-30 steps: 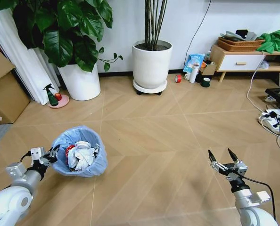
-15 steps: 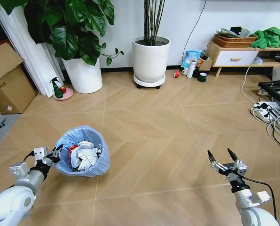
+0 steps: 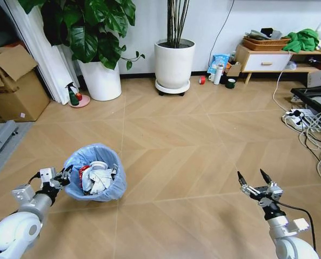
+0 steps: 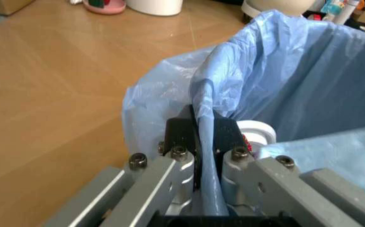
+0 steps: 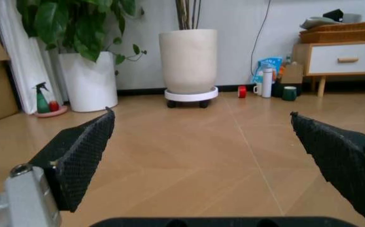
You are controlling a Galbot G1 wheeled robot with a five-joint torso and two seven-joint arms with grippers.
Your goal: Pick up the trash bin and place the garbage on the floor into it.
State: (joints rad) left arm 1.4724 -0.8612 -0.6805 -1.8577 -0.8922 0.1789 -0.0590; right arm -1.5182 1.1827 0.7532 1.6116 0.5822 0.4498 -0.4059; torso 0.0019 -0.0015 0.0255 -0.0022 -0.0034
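Two tools we see: our left tool [image 3: 63, 176] pinches the trash bin [image 3: 93, 180] rim at nine o'clock, garbage [image 3: 95, 178] inside, while our view has swung and the right tool [image 3: 254, 179], spread, waits over the floor [image 3: 176, 140].

- both arms are glossy white rounded shells near the shoulder, going to bare silver-grey metal at the wrist
- left gripper [image 3: 63, 177] has a boxy little silver block on top of the wrist and a thin black cable looping off it
- up close in the left wrist view its finger links are flat grey metal bars with dark hex-socket screws at the joints, tipped with black pads [image 4: 181, 135]
- right gripper [image 3: 254, 178] is a small silver body with two thin black pointed fingers
- a black cable arcs back from its wrist, with a silver bracket lower down the forearm
- right wrist view shows the pads [image 5: 84, 153] are black wedges with a fine knurled mesh texture, plus one silver bolt head
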